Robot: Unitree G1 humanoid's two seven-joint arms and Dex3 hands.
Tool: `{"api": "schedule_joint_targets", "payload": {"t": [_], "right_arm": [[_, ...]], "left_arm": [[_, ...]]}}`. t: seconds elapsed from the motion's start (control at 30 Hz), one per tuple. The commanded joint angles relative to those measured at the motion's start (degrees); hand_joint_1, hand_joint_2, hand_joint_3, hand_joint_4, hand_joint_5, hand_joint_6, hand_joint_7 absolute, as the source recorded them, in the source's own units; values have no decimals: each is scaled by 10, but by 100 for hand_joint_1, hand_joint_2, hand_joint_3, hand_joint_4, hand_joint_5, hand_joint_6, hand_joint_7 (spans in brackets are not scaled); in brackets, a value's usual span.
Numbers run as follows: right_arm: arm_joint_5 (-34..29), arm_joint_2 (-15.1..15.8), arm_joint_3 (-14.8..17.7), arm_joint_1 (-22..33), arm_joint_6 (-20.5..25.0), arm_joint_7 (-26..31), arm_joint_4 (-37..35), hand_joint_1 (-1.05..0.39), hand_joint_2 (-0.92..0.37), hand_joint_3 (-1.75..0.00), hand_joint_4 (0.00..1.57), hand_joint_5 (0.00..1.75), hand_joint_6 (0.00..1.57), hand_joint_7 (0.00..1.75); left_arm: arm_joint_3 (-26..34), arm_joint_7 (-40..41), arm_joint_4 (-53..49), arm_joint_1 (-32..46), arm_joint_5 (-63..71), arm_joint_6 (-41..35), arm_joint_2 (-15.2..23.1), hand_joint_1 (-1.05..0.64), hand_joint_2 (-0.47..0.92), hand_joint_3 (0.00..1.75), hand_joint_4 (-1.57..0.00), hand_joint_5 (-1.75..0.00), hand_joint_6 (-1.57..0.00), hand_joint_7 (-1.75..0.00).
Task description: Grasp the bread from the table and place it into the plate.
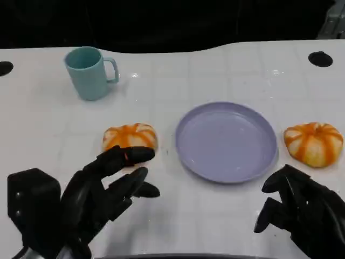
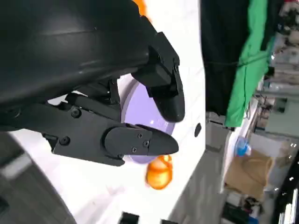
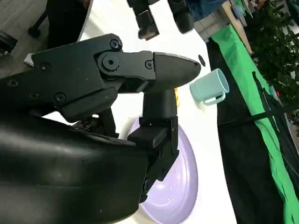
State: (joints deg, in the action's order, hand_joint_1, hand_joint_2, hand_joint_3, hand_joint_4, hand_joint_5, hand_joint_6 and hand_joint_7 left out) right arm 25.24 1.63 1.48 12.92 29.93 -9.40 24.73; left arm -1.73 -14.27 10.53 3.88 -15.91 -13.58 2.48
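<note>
White table (image 1: 226,216): bare plate (image 1: 226,141) between 2 breads (image 1: 130,136)

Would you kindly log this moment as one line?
left robot hand: open, near left bread | right robot hand: nearly closed | plate: empty

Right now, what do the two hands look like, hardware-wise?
Both are matte black. The left hand has slim jointed fingers with rounded tips and a boxy black block behind it. The right hand matches. Wrist views show a glossy rounded shell and round screw heads on the links.
</note>
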Motion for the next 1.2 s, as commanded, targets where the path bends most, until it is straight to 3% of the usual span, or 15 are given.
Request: {"api": "schedule_joint_targets", "payload": {"t": [0.03,0.3,0.63,0.83,0.93,1.2], "right_arm": [[-2,3,-1,-5,-2,1,-4,-41,-92,-47,64,175,50,162],[-5,0,-2,-8,-4,3,-9,-42,-92,-48,64,175,49,164],[-3,-2,2,-12,0,7,-11,-41,-92,-45,64,175,49,163],[-4,0,2,-12,-4,2,-14,-42,-92,-45,63,175,49,163],[-3,0,3,-12,0,4,-13,-42,-92,-44,64,175,50,163],[-4,3,3,-10,-3,0,-12,-42,-92,-44,64,175,49,162]], "left_arm": [[-23,-10,-15,-20,93,87,53,-50,92,5,-35,-94,-52,-30],[-40,7,-42,-64,241,189,128,-48,90,0,-11,-73,-44,-4],[-59,31,-77,-129,402,247,198,-47,88,0,-3,-60,-36,0],[-88,49,-99,-171,511,245,231,-33,79,0,0,-56,-32,0],[-113,51,-118,-193,568,234,240,-22,73,0,0,-45,-29,0],[-169,-30,-140,-242,637,161,235,-15,71,0,0,-19,-19,0]]}}
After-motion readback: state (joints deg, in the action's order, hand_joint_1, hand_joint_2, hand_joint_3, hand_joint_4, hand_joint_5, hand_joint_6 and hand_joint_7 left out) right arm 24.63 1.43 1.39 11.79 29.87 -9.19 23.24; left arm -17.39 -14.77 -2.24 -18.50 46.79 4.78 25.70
